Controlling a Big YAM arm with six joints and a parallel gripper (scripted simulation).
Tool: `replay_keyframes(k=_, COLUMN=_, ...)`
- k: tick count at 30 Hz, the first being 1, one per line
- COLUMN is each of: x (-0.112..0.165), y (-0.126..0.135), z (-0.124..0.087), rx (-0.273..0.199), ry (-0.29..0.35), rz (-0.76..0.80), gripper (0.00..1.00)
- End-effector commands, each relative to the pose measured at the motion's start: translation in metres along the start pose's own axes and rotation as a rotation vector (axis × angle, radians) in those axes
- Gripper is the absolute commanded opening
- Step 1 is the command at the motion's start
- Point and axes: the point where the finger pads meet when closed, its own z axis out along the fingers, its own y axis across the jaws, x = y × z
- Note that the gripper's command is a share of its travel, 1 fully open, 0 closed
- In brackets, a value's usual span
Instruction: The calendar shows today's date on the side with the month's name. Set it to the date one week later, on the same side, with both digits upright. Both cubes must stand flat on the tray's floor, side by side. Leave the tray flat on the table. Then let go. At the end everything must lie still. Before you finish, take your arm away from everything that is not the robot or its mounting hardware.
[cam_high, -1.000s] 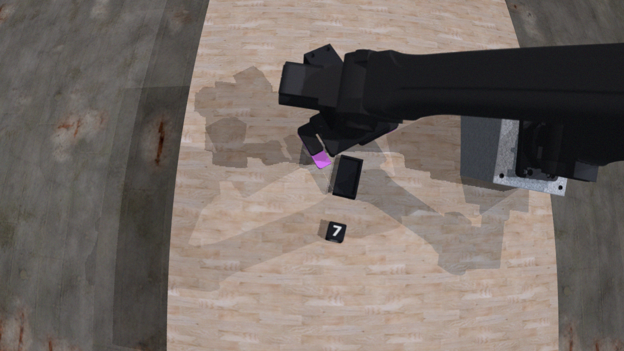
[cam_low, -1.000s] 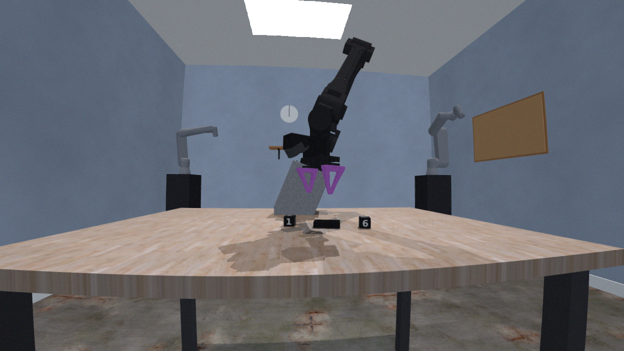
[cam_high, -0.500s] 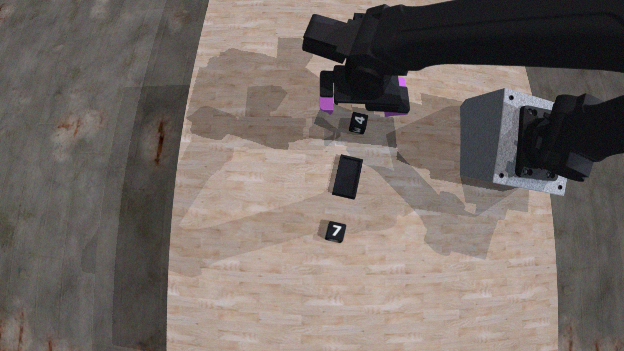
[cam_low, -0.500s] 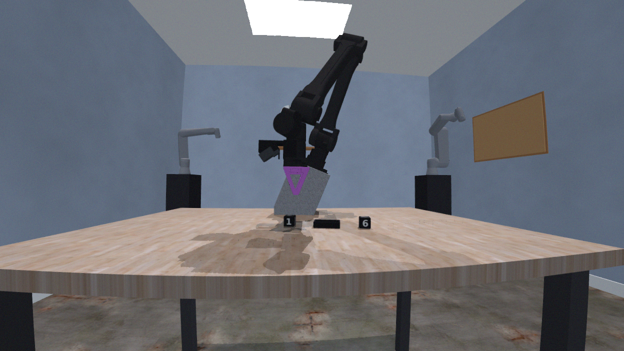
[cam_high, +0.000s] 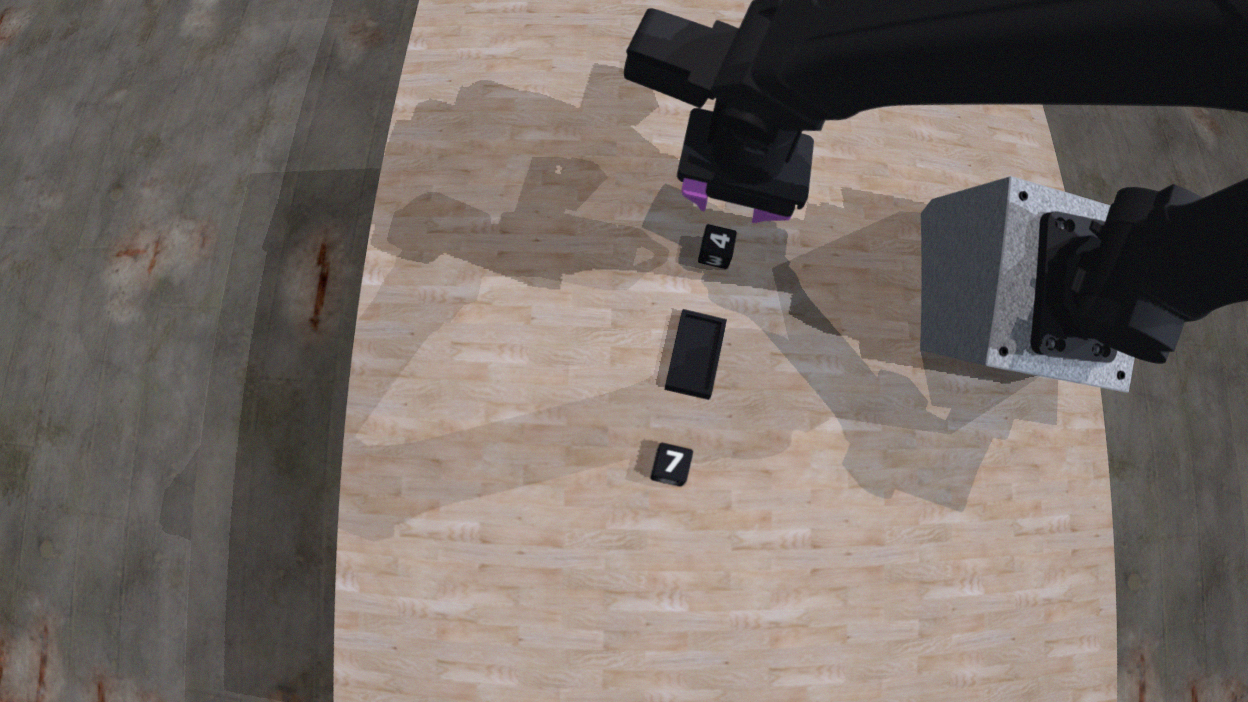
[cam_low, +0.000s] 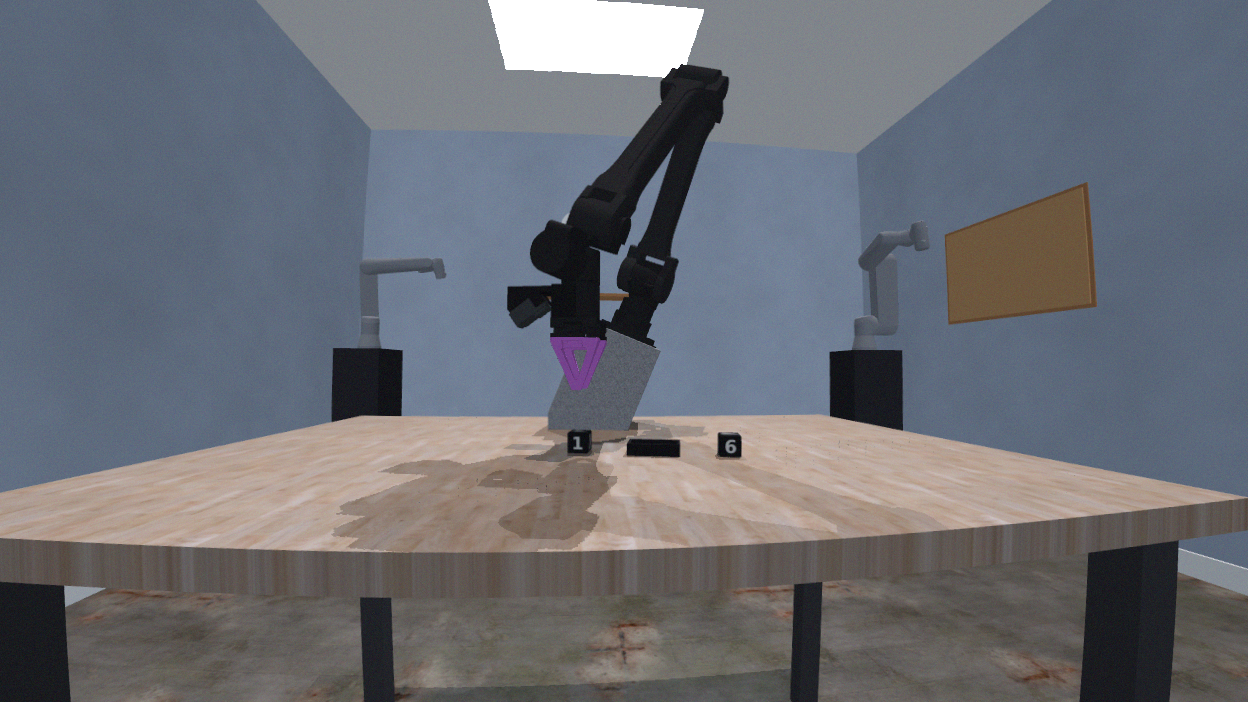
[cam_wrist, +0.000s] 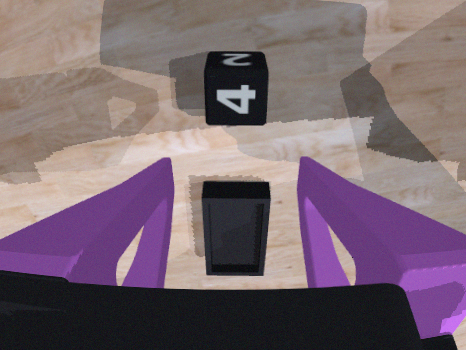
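I see my gripper hanging half-open above the cube showing 4, holding nothing. The empty tray lies between that and the cube showing 7

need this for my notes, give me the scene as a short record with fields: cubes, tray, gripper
cube near gripper: on the table, 4 on top, 1 facing the exterior view
other cube: on the table, 7 on top, 6 facing the exterior view
tray: black, no cubes in it, flat between the two cubes
gripper: partly closed, holding nothing, above the table by the 4 cube
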Motion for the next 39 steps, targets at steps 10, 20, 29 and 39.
replay_keyframes(k=10, x=-0.001, y=0.002, z=-0.004, rx=-0.019, ry=-0.004, rz=0.02, gripper=0.45)
replay_keyframes(k=20, x=-0.001, y=0.002, z=-0.004, rx=-0.019, ry=-0.004, rz=0.02, gripper=0.45)
replay_keyframes(k=29, x=-0.001, y=0.002, z=-0.003, rx=-0.019, ry=-0.004, rz=0.02, gripper=0.45)
replay_keyframes(k=39, x=0.002, y=-0.001, z=0.008, rx=0.002, ry=-0.003, rz=0.013, gripper=0.45)
